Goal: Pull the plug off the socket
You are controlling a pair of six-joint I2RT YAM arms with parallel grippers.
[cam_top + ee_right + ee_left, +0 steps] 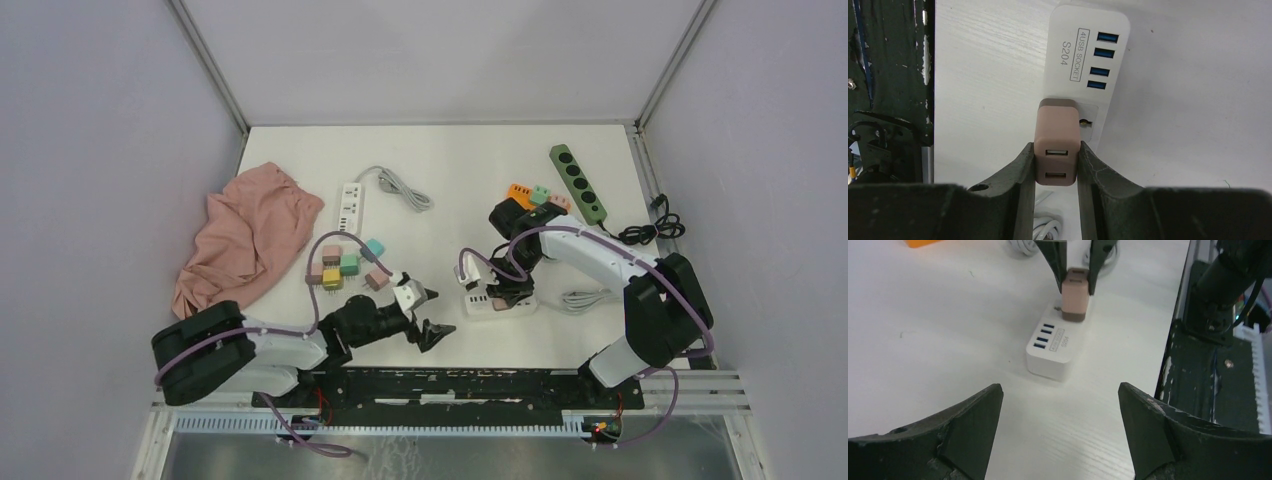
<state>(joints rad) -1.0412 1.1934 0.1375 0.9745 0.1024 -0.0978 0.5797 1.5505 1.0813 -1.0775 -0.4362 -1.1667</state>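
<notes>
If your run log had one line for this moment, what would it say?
right gripper: shut on plug | plug: in socket | left gripper: open, empty, facing socket

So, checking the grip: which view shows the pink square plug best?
Right wrist: the pink square plug sits close-up in the right gripper, on the white socket strip. Left wrist shows it smaller; top external barely does.
</notes>
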